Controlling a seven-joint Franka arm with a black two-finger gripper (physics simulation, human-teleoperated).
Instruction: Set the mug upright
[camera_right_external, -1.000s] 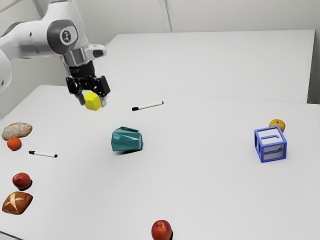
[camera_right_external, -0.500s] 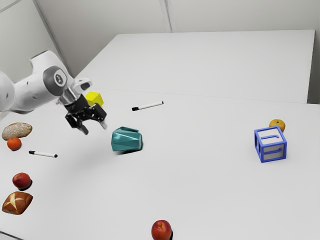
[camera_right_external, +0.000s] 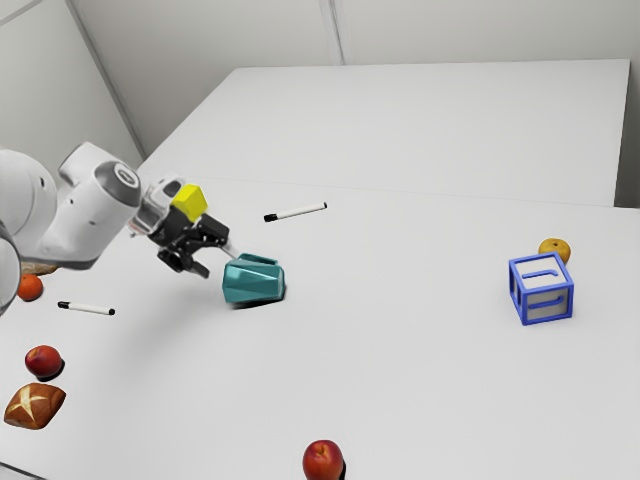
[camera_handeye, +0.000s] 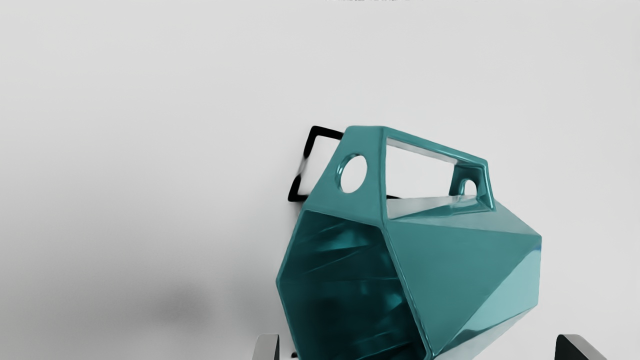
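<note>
The teal faceted mug lies on its side on the table, left of the middle in the exterior view. My gripper is tilted beside it, on the exterior view's left, one finger close to the mug's upper edge. In the wrist view the mug shows its dark open mouth and its handle with a round hole. The gripper's fingertips stand wide apart there, with the mug's body between their lines; contact cannot be made out.
A yellow block appears against the hand. Two markers, an orange, red fruits and a bread roll lie around. A blue-edged cube and a yellow-orange fruit sit at the exterior view's right.
My hand has come down and toward the exterior view's right, tilting over and closing in on the mug. The mug has not moved.
</note>
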